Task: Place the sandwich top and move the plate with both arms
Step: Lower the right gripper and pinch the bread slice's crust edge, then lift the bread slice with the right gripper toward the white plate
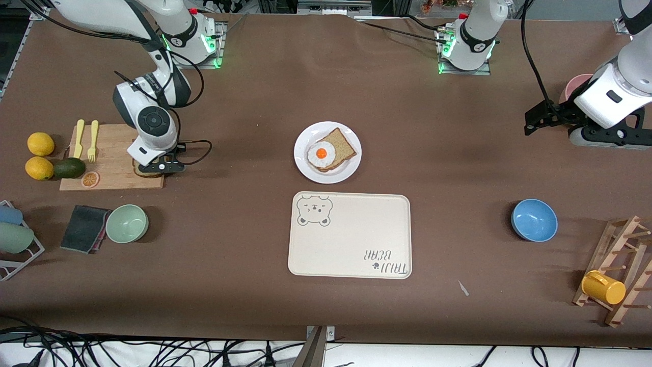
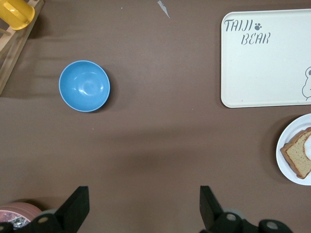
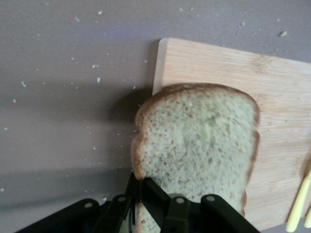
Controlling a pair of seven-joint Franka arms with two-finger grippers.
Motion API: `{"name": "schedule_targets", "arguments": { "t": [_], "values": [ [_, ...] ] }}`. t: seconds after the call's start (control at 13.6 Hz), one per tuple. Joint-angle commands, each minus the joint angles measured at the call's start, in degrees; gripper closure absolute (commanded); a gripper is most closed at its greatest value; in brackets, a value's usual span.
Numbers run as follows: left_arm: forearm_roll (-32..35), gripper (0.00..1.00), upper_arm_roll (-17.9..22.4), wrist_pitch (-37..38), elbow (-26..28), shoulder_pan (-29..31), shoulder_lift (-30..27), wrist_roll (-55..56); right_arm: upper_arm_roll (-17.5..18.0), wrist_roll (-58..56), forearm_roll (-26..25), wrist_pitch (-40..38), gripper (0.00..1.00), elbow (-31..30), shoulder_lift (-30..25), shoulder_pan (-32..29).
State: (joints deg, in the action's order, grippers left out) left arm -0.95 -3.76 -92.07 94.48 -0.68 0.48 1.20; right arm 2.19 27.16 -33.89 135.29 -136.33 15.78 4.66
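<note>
The right gripper (image 3: 146,204) pinches the pale speckled sandwich top (image 3: 199,150) on the wooden cutting board (image 1: 109,168); the left gripper (image 2: 143,208) waits, fingers spread, over the brown surface (image 1: 244,127) near the blue bowl.

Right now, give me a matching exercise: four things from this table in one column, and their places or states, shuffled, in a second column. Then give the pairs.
Things:
1. sandwich top
2. fried egg
3. left gripper
4. yellow mug

Places or states:
A. open, over bare table near the blue bowl
B. on the bread slice on the plate
C. on the wooden rack
D. gripped at its edge by the shut right gripper, at the cutting board

Pairs: 1-D, 2-B, 3-A, 4-C
</note>
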Motion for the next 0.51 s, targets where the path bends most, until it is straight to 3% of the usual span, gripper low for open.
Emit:
{"name": "schedule_targets", "arguments": {
  "t": [0.0, 0.22, 0.44],
  "values": [
    [-0.63, 0.0, -0.02, 1.37, -1.93, 0.07, 0.84, 0.55, 0.53, 0.0, -0.39, -3.27, 1.0, 0.27, -2.77, 0.0],
    [-0.55, 0.0, -0.02, 1.37, -1.93, 0.07, 0.84, 0.47, 1.32, 0.0, 0.13, -4.32, 1.0, 0.71, -3.13, 0.0],
    [-0.55, 0.0, -0.02, 1.37, -1.93, 0.07, 0.84, 0.55, 5.01, -0.09, 5.65, -8.27, 1.0, 4.22, -3.83, 0.0]
  ]
}}
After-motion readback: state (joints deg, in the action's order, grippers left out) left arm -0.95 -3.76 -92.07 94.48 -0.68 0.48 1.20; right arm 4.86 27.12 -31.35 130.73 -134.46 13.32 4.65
